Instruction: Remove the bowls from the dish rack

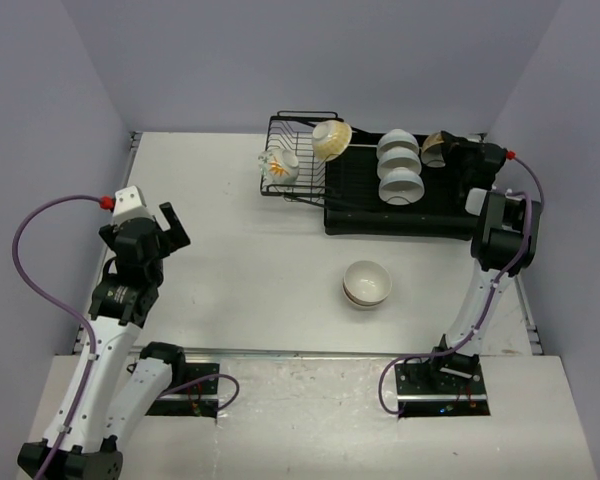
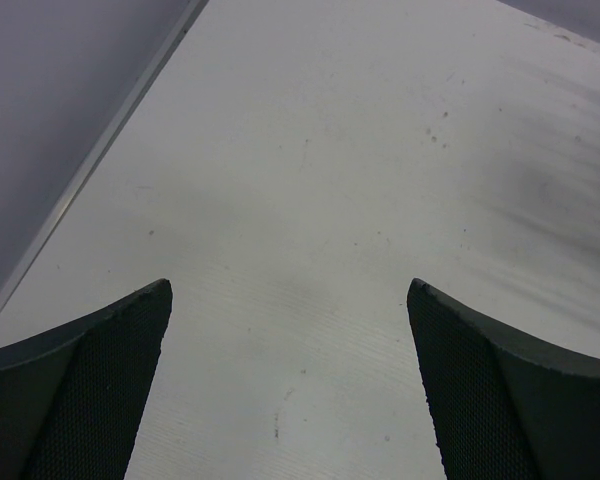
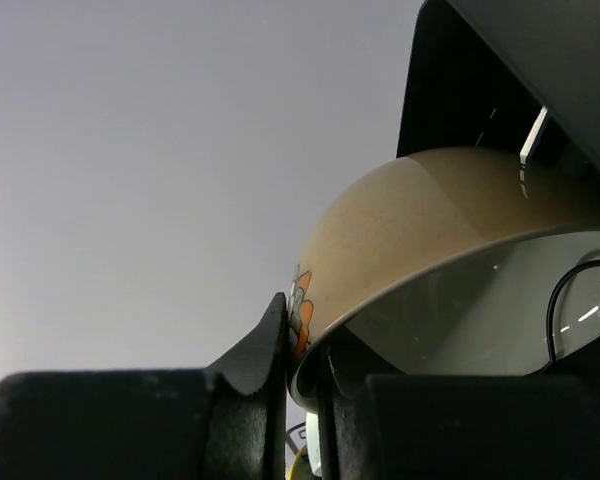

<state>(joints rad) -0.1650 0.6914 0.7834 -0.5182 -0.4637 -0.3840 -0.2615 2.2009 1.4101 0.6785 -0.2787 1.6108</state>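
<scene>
right gripper (image 1: 450, 151) pinching tan bowl (image 1: 432, 148) over dish rack (image 1: 365, 210), left gripper (image 2: 288, 290) spread above table (image 1: 240, 265)

Taking the table's middle as the dial, open white tabletop (image 1: 240, 260) runs out to nine o'clock, up to the left gripper (image 2: 288, 290), fingers spread over bare surface. The black wire dish rack (image 1: 302, 150) bars eleven to twelve, its flat black drainer tray (image 1: 355, 202) one to two. The right gripper (image 1: 446, 150), clamped on a tan ceramic bowl (image 1: 433, 148), crowds two; stacked white round bowls (image 1: 367, 283) sit near five.
</scene>
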